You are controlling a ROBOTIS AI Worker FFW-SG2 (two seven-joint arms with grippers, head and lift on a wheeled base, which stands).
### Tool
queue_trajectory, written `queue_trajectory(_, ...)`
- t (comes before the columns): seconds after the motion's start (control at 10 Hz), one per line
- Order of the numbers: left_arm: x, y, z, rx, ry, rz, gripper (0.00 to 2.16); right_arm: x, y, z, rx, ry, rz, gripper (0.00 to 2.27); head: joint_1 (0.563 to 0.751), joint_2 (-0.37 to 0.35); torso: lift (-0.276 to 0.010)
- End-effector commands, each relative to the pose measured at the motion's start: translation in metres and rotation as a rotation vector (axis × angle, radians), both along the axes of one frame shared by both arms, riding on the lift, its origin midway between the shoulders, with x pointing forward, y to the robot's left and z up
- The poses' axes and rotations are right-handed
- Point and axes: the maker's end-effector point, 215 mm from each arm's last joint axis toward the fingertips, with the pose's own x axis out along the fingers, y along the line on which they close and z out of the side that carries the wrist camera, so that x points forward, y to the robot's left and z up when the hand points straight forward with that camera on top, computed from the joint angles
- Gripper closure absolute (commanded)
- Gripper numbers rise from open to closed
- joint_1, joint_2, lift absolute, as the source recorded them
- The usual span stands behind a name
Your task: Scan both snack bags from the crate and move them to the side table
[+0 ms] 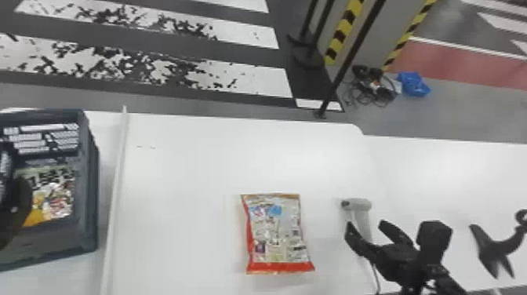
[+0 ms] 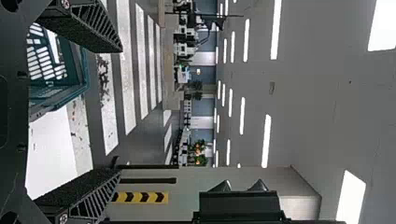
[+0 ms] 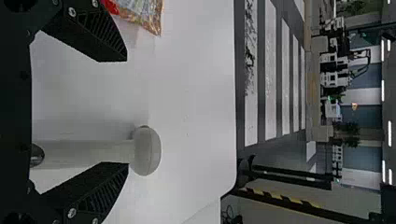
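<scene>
Crate: dark blue-grey, slotted wall at 12 o'clock (image 1: 90, 219); sits between 9 and 10 o'clock of the table bag, left of the white ridge.
Crate bag: yellow and multicoloured (image 1: 53, 204), lying inside the crate, partly hidden by the left gripper.
Left gripper: dark shape at the head view's left edge (image 1: 15, 208), over the crate. Jaws wide apart in the left wrist view; nothing held.
Ridge: thin white strip (image 1: 116, 176), running roughly 12 to 6 o'clock.
Table bag: snack bag, red along its 9 and 6 o'clock edges (image 1: 276, 231); flat on the white table (image 1: 188, 168).
Scanner: pale grey, lying on the table (image 1: 360, 204); head between 2 and 3 o'clock of the table bag, handle pointing towards 6.
Right gripper: at about 3 o'clock of the table bag, over the scanner's handle (image 1: 365, 224). Jaws wide apart, handle in the gap, not clamped.
Black curved object: far right (image 1: 488, 243), between 3 and 4 o'clock of the scanner; near the right gripper, apart from it.
</scene>
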Motion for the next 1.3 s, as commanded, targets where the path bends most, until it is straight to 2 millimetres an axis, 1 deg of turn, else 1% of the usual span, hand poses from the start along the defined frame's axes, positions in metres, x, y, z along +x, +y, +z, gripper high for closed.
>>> queue_trajectory(0.0, 0.000, 0.000, 0.000, 0.000, 0.000, -0.001, 0.07, -0.016, 0.020, -0.011, 0.078, 0.096, 0.040, 0.14, 0.695, -0.231, -0.029)
queue_trajectory(0.1, 0.000, -0.001, 0.000, 0.004, 0.002, -0.003, 0.07, -0.024, 0.036, -0.020, 0.140, 0.150, 0.088, 0.16, 0.695, -0.200, -0.029)
queue_trajectory(0.2, 0.000, -0.001, 0.001, 0.004, -0.002, -0.003, 0.07, -0.032, 0.048, -0.030, 0.207, 0.221, 0.113, 0.17, 0.695, -0.171, -0.029)
queue_trajectory(0.4, 0.000, -0.002, 0.004, 0.003, -0.005, -0.005, 0.07, -0.041, 0.062, -0.046, 0.361, 0.371, 0.119, 0.18, 0.695, -0.135, -0.029)
queue_trajectory(0.6, 0.000, -0.003, 0.005, 0.003, -0.006, -0.007, 0.07, -0.039, 0.065, -0.058, 0.421, 0.444, 0.119, 0.18, 0.695, -0.124, -0.029)
queue_trajectory(0.7, 0.000, -0.003, 0.007, 0.005, -0.010, -0.006, 0.07, -0.032, 0.069, -0.059, 0.462, 0.442, 0.134, 0.18, 0.695, -0.123, -0.029)
queue_trajectory(0.8, 0.000, -0.003, 0.007, 0.005, -0.005, -0.006, 0.07, -0.027, 0.076, -0.059, 0.494, 0.439, 0.153, 0.18, 0.695, -0.115, -0.029)
queue_trajectory(1.0, 0.000, -0.004, 0.006, 0.007, 0.001, -0.006, 0.07, -0.030, 0.099, -0.059, 0.524, 0.461, 0.196, 0.18, 0.695, -0.100, -0.029)
queue_trajectory(1.2, 0.000, -0.005, 0.005, 0.012, 0.005, -0.005, 0.07, -0.030, 0.112, -0.063, 0.533, 0.478, 0.223, 0.18, 0.695, -0.066, -0.029)
